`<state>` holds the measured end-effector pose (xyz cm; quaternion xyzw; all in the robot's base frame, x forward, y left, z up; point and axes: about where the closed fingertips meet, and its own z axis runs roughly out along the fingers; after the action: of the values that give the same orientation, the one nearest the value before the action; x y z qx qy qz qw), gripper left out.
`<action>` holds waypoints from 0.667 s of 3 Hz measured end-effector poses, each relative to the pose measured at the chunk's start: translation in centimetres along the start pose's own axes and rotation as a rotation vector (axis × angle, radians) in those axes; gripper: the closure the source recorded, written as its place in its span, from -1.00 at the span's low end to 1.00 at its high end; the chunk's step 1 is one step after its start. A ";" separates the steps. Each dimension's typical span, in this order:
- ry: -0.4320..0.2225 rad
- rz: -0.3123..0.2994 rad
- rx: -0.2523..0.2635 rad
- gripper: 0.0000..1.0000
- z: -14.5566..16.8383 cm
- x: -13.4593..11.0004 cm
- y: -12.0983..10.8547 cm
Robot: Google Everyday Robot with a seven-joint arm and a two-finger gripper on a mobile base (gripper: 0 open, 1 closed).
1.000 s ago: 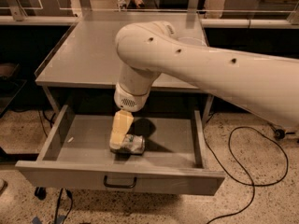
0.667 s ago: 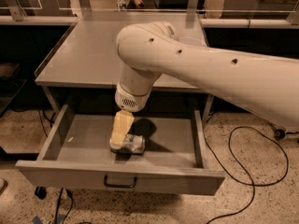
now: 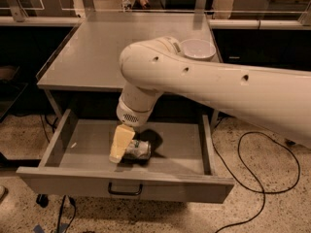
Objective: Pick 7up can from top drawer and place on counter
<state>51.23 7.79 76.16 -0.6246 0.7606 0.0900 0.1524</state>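
Little has changed in the last second: the arm has sunk slightly, and the gripper (image 3: pixel 121 144) remains low in the open drawer (image 3: pixel 184 152), lower centre of the frame, against the left end of the can (image 3: pixel 138 149). The can has not moved and lies on its side. I cannot tell whether the gripper has clamped it, so the lift looks still to come. Nothing else shows in the drawer. A white bowl (image 3: pixel 197 48) stands on the counter (image 3: pixel 97 57), upper right.
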 end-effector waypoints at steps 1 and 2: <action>0.004 0.011 0.068 -1.00 3.3 -1.4 -1.6; -0.002 0.008 0.067 -1.00 3.4 -1.2 -1.4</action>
<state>53.22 9.73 73.49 -0.6162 0.7654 0.0655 0.1736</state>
